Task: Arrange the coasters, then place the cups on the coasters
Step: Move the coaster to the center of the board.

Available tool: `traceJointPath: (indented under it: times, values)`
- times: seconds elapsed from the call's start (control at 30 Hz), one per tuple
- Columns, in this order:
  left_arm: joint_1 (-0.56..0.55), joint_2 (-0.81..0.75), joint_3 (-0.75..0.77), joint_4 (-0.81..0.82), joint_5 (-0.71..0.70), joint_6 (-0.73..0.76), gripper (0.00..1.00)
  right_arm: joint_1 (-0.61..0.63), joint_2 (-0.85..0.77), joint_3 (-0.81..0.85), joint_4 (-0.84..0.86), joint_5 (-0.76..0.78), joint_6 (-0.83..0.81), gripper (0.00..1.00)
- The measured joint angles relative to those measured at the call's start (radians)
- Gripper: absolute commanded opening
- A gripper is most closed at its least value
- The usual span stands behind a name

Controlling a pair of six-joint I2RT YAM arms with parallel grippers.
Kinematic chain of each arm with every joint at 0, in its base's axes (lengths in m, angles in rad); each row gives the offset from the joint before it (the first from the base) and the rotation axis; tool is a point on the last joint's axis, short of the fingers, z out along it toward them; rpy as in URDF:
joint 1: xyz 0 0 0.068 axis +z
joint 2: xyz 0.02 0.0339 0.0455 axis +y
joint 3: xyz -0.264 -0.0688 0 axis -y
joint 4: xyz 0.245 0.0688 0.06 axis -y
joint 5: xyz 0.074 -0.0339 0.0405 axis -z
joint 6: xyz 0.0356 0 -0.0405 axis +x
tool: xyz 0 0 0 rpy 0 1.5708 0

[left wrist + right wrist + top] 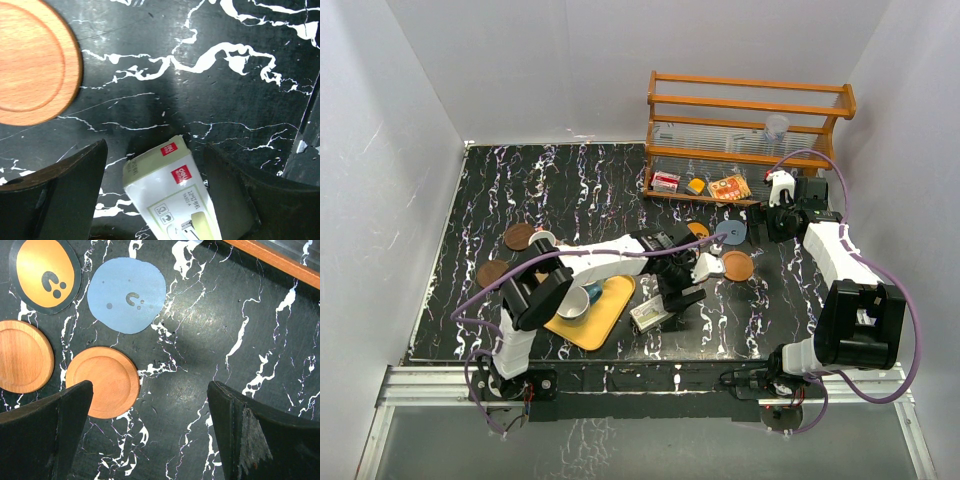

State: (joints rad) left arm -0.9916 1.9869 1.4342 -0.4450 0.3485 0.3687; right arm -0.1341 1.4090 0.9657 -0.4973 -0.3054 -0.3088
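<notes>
While the right gripper point(150, 390) is hovering, jaws wide apart, 1 orange-brown coaster point(102, 381) is lying just beside 1 fingertip point(75, 407).

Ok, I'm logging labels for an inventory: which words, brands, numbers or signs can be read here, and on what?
"deli", probably, white on red and blurred: two red tags on the small white box.
Black print on the same box: too blurred to read.
Hook-and-dots sign, no words: on the orange coaster and the grey-blue coaster.
Packets on the wooden rack: print too small to read.
</notes>
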Motion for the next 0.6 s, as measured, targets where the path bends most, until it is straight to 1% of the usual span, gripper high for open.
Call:
traceJointPath:
  times: [0.27,0.43,0.6]
  values:
    - [-0.023,0.003,-0.006,-0.027,-0.014,0.033,0.66,-0.002,0.000,0.000,-0.001,0.000,-0.002,0.98]
    - [-0.023,-0.006,-0.053,-0.030,-0.042,0.042,0.60,-0.002,0.000,0.000,-0.003,0.000,-0.003,0.98]
    - [-0.023,-0.045,-0.102,-0.032,-0.086,0.028,0.58,-0.002,0.000,0.000,-0.008,0.000,-0.003,0.98]
